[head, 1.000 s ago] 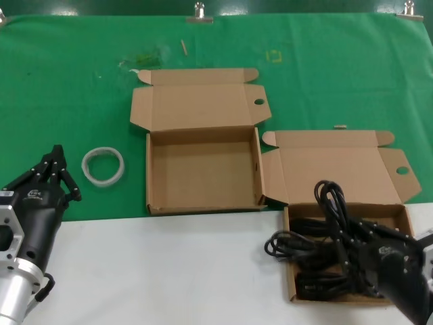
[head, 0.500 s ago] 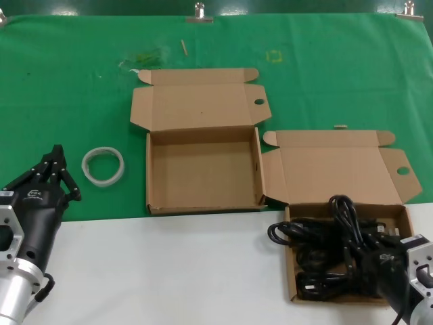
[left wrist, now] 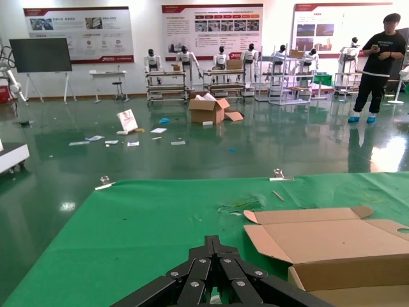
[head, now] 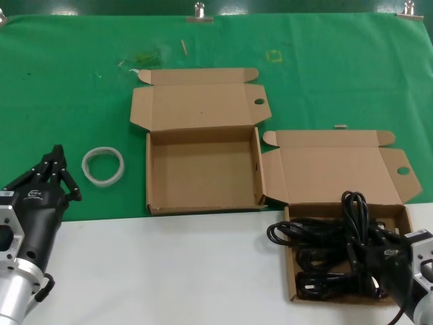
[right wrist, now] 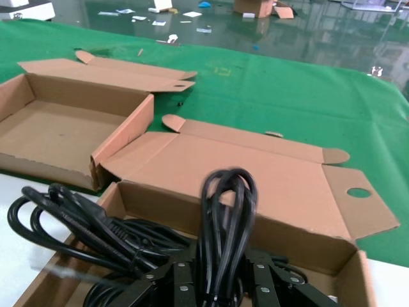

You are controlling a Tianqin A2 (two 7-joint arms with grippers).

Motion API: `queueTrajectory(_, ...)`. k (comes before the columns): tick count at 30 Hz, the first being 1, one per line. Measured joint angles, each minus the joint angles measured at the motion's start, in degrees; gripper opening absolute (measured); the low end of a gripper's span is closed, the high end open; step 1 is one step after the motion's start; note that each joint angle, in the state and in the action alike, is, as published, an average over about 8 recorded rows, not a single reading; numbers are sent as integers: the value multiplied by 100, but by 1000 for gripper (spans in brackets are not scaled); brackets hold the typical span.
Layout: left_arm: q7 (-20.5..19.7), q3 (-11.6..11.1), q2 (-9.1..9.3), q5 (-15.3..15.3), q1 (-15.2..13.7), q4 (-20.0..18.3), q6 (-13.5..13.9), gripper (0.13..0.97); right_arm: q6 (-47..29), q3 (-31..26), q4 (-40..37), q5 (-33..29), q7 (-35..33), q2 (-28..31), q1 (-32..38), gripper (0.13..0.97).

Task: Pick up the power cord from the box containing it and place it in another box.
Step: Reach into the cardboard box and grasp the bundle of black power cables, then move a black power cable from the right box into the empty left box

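The power cord (head: 318, 233) is a black tangle lying in the right-hand cardboard box (head: 289, 271), with loops spilling over that box's left wall. One bundle of strands (right wrist: 227, 204) stands upright between the fingers of my right gripper (head: 369, 247), which is shut on it over the box's near right part (right wrist: 220, 268). The wide lid (right wrist: 255, 179) lies open behind. The other box (head: 203, 172), with a lid of much the same size, sits open and bare-floored at centre, also in the right wrist view (right wrist: 57, 128). My left gripper (head: 55, 166) is parked at far left, shut (left wrist: 214, 246).
A white ring of tape (head: 103, 164) lies on the green cloth between the left gripper and the centre box. The white table surface (head: 169, 271) runs along the front. Metal clips (head: 199, 12) hold the cloth at the far edge.
My right gripper has shifted right and toward the near edge, carrying the upright loop of cord with it. The left arm has not moved.
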Motion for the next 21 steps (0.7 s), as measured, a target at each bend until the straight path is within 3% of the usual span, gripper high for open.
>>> queueTrajectory(21,0,0,0,0,0,0,0,140,335,530,1175,218,34,578,-624,213)
